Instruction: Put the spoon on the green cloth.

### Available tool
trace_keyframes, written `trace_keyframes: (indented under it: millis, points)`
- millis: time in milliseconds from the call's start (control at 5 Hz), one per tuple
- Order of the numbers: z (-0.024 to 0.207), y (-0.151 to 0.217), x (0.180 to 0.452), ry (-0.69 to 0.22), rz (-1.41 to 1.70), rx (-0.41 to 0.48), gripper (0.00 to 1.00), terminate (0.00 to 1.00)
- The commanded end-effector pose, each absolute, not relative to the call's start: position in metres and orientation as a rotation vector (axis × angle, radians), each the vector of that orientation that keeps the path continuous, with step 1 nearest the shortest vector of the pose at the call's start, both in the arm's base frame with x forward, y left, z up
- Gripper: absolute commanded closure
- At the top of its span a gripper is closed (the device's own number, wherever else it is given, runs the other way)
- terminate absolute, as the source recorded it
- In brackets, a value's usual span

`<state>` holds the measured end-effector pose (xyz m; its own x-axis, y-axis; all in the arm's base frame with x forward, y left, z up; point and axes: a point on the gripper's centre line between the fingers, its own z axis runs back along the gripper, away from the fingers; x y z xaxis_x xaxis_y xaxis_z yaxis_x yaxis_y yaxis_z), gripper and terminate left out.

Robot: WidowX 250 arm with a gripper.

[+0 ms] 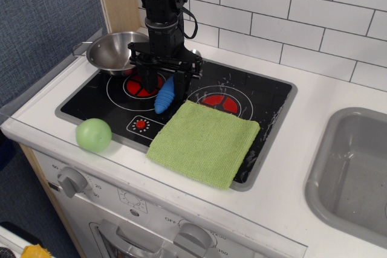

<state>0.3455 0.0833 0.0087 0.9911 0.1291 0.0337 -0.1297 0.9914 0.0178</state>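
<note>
The spoon [162,102] lies on the black cooktop [260,98] between the two red burners. Its ribbed blue handle points at the near left corner of the green cloth [204,142]. Its silver bowl is mostly hidden behind the gripper. The gripper [164,83] is low over the upper part of the handle. It is open, with one finger [147,80] on the left of the handle and the other on the right. The cloth lies flat on the front right of the cooktop, with the spoon's end just beside its corner.
A steel pot [118,52] stands at the back left of the cooktop, right beside the gripper. A pale green ball [94,135] rests on the front left counter edge. A grey sink [357,167] is at the right. A tiled wall is behind.
</note>
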Motion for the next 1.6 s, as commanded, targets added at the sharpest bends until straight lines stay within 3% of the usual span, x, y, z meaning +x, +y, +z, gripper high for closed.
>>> trace_keyframes:
  millis: [0, 200, 400, 800, 1200, 1400]
  points:
    - [0.030, 0.066, 0.346, -0.090, 0.062, 0.041, 1.00, 0.00]
    - [0.070, 0.051, 0.352, -0.176, 0.048, 0.029, 1.00, 0.00]
    - [0.095, 0.036, 0.336, -0.223, 0.043, 0.049, 1.00, 0.00]
    - [0.055, 0.005, 0.279, -0.122, -0.039, -0.006, 1.00, 0.00]
    - [0.036, -0.006, 0.265, -0.102, -0.044, 0.007, 1.00, 0.00]
    - [0.040, -0.009, 0.264, -0.119, -0.042, 0.008, 0.00, 0.00]
